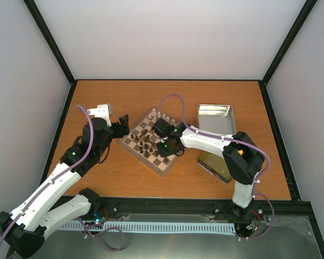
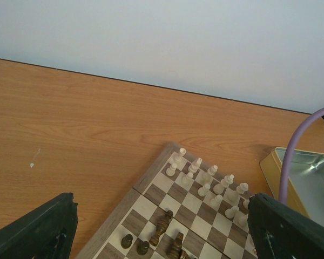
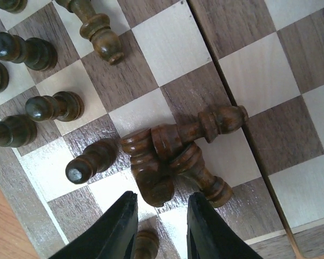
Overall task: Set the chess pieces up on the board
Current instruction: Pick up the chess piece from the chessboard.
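The left gripper (image 1: 122, 125) hangs over the table (image 1: 110, 175) just off the board's left corner. Its dark fingers (image 2: 40, 229) are spread wide with nothing between them.

The board (image 2: 121, 205) lies near the middle of the table, turned cornerwise, with one corner toward the near edge. It is flat wood, checked in dark brown and cream inside a thin brown rim, with a seam across its middle. Cream light chessmen (image 2: 216, 186) stand in two rows along its far-right side. The dark chess pieces (image 3: 170, 156) are turned wood, glossy, with round heads and ringed bases. Some stand on the left half of the board. Three lie toppled and crossed over one another on squares beside the seam.

The right gripper (image 3: 162, 197) is low over the board, right at the toppled heap. Its black fingers (image 3: 116, 229) stand close together with a narrow gap. The head of one fallen piece lies just beyond the tips, and a small rounded dark head shows in the gap. Whether the fingers clamp it cannot be told.

Near the table's right edge lies an open rectangular metal tin (image 1: 216, 121), gold outside and silvery inside, showing only its shiny floor. A second gold tin (image 1: 210, 162) lies nearer, partly under the right arm, its contents hidden.
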You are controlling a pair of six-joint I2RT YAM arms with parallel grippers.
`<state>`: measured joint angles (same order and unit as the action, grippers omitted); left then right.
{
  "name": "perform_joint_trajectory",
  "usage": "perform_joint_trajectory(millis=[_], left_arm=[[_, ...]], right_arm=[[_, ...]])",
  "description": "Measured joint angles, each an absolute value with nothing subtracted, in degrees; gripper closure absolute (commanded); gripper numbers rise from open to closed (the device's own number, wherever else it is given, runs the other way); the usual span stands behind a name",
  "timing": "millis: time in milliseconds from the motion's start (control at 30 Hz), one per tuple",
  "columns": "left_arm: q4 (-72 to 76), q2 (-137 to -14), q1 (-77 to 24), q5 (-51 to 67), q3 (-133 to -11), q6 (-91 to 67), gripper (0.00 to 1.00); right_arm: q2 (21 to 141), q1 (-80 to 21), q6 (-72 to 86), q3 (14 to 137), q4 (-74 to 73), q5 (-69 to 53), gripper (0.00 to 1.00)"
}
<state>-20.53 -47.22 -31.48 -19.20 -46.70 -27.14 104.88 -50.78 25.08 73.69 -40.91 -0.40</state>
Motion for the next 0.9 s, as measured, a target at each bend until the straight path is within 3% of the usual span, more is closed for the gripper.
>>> perform_joint_trajectory(millis=[333, 667, 900], left_arm=[[-20.23, -47.72, -31.48, -18.96, -47.20, -27.14, 0.13], [-20.16, -47.72, -31.48, -18.83, -47.20, -27.14, 0.13], [-20.16, -47.72, -31.48, -18.70, -47.20, -27.11, 0.13]], right_arm=[[105.12, -50.78, 24.58, 73.78, -42.13, 3.90, 0.80], [105.80, -50.65, 20.12, 73.80, -42.19, 6.07, 0.74], [107.61, -50.02, 16.91, 74.00, -41.50, 5.39, 0.75]])
